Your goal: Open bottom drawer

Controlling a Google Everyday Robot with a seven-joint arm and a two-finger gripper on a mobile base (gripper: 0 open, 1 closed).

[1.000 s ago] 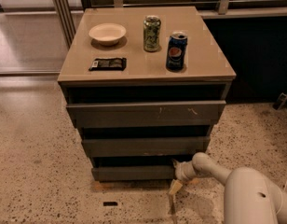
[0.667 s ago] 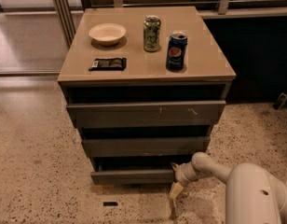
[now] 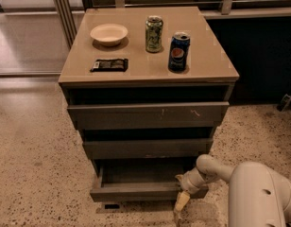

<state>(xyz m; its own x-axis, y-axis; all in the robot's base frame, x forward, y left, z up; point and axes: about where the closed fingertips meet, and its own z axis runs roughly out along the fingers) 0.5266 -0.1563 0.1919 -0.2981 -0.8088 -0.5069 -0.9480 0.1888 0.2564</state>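
Note:
The bottom drawer point(image 3: 136, 191) is the lowest dark grey front of the cabinet, narrowest of the three. It stands pulled out toward me, with its dark inside showing behind the front. My gripper point(image 3: 182, 194) is at the drawer's right end, at its front edge, with one pale fingertip point(image 3: 181, 201) hanging down in front of it. The white arm point(image 3: 259, 193) reaches in from the lower right.
The cabinet top point(image 3: 211, 65) carries a white bowl point(image 3: 108, 33), a green can point(image 3: 154, 33), a blue Pepsi can point(image 3: 178, 51) and a dark snack packet point(image 3: 109, 65). The top drawer point(image 3: 145, 115) and middle drawer point(image 3: 145, 148) sit above. Speckled floor point(image 3: 37, 174) lies around.
The bottom drawer has slid out toward me, from nearly flush to clearly open. My gripper has moved back with its right end.

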